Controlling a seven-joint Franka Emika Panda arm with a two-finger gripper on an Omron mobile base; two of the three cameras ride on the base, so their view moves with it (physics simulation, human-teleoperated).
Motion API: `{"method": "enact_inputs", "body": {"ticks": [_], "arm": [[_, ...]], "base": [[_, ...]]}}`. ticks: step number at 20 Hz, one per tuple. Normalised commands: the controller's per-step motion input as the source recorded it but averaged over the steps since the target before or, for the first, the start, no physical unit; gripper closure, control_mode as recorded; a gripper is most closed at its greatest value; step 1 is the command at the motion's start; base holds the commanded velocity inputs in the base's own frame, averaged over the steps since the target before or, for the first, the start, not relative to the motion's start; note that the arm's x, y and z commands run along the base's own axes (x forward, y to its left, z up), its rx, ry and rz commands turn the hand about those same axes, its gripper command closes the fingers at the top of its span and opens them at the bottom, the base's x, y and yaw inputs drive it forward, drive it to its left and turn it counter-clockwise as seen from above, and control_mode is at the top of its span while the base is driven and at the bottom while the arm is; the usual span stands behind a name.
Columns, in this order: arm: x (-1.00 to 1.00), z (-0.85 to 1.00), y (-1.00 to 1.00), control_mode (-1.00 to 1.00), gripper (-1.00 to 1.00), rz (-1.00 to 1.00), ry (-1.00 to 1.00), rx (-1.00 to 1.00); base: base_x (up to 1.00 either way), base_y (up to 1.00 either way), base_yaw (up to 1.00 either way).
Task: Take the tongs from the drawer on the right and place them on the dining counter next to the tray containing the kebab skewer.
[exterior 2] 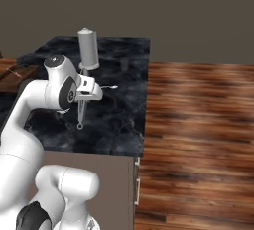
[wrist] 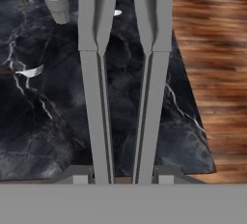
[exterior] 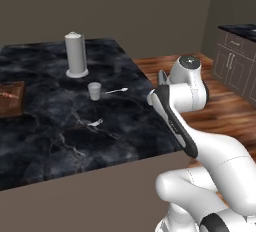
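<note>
A: Two long metal arms, that's the tongs [wrist: 123,88] in the hand view, running up from between the gripper [wrist: 123,177] tips over the dining counter [wrist: 58,136]. Jaws pinched around the tongs' middle.

B: Handling?

A: Light and stiff, I'd judge, but smooth metal (likely slippery). A hold midway along both arms looks sensible; it squeezes them together. A small cup [wrist: 57,5] and a fork [wrist: 30,72] lie beyond.

B: Left base view?

A: Glossy black marble, hard and flat. The tray [exterior: 11,98] sits at the far left edge with the kebab skewer [exterior: 7,95] on it, well apart from the arm. A white canister [exterior: 76,55] stands further back.

B: Right base view?

A: The tongs hang from the gripper above the counter's near part. Wooden floor [exterior 2: 198,125] to the right, plain walls behind.
</note>
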Motion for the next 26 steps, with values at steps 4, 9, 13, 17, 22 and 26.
{"method": "enact_inputs", "body": {"ticks": [4, 9, 13, 17, 22, 26], "arm": [[0.0, 0.0, 0.0, 1.0, 1.0, 0.0, 0.0, 0.0], [0.0, 0.0, 0.0, 1.0, 1.0, 0.0, 0.0, 0.0], [0.0, 0.0, 0.0, 1.0, 1.0, 0.0, 0.0, 0.0], [0.0, 0.0, 0.0, 1.0, 1.0, 0.0, 0.0, 0.0], [0.0, 0.0, 0.0, 1.0, 1.0, 0.0, 0.0, 0.0], [0.0, 0.0, 0.0, 1.0, 1.0, 0.0, 0.0, 0.0]], "base": [[-0.03, -0.21, 0.05], [-0.01, -0.46, 0.06], [-0.05, -0.55, 0.05], [-0.03, -0.59, 0.02], [0.0, -0.63, 0.02], [0.0, -0.67, 0.03]]}}
